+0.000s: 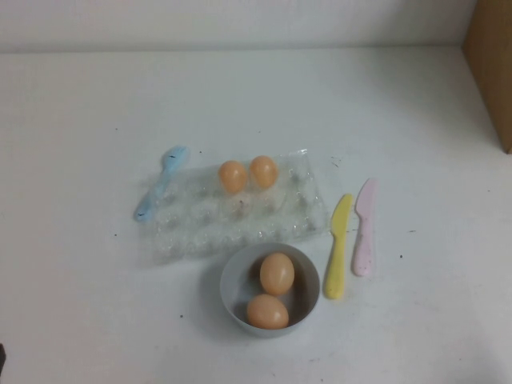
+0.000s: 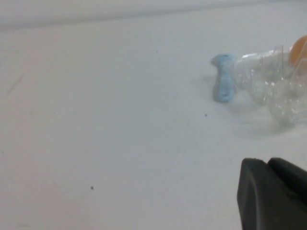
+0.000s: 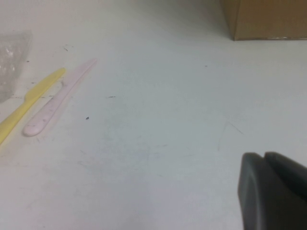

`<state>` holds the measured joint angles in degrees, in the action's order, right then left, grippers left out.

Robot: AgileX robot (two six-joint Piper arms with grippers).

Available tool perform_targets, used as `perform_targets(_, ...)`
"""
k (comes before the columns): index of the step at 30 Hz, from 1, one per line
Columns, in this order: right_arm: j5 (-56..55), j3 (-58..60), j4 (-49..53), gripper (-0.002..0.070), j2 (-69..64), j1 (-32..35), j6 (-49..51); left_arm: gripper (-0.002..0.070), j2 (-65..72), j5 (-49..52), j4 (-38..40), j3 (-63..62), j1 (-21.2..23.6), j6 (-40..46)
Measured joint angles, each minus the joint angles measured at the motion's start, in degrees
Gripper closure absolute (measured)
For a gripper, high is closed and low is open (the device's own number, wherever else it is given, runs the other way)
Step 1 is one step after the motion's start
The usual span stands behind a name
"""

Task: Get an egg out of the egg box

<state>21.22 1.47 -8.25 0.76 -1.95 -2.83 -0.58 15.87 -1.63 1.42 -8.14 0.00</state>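
High view: two eggs [image 1: 248, 174] sit in unlabelled egg box [image 1: 192, 232].

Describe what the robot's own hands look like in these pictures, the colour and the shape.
Little of either shows. The left hand appears in its wrist view as a matte black block with rounded corners and a seam between two parts. The right hand looks the same in its own view. No cables or markings are visible, and only a dark tip of the left arm shows from above.

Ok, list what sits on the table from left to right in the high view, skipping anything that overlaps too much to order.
Blue spoon → egg box → grey bowl → yellow knife → pink knife → brown box. Only a sliver of the left hand shows in this view, at the bottom left edge.
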Motion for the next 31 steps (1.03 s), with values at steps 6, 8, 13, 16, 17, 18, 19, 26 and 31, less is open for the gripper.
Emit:
perform_targets(6,0.0,0.0,0.0,0.0694,0.0,0.0,0.0,0.0678,0.0,5.1,2.3,0.0,0.0,0.0)
perform_targets(8,0.0,0.0,0.0,0.0694,0.0,0.0,0.0,0.0678,0.0,5.3,2.5,0.0,0.0,0.0)
perform_targets(13,0.0,0.0,0.0,0.0694,0.0,0.0,0.0,0.0678,0.0,5.3,2.6,0.0,0.0,0.0)
perform_targets(16,0.0,0.0,0.0,0.0694,0.0,0.0,0.0,0.0678,0.0,5.3,2.6,0.0,0.0,0.0)
perform_targets(17,0.0,0.0,0.0,0.0694,0.0,0.0,0.0,0.0678,0.0,5.3,2.6,0.0,0.0,0.0)
perform_targets(18,0.0,0.0,0.0,0.0694,0.0,0.0,0.0,0.0678,0.0,5.3,2.7,0.0,0.0,0.0)
perform_targets(19,0.0,0.0,0.0,0.0694,0.0,0.0,0.0,0.0678,0.0,5.3,2.6,0.0,0.0,0.0)
perform_targets(26,0.0,0.0,0.0,0.0694,0.0,0.0,0.0,0.0678,0.0,5.3,2.7,0.0,0.0,0.0)
perform_targets(31,0.0,0.0,0.0,0.0694,0.0,0.0,0.0,0.0678,0.0,5.3,2.7,0.0,0.0,0.0)
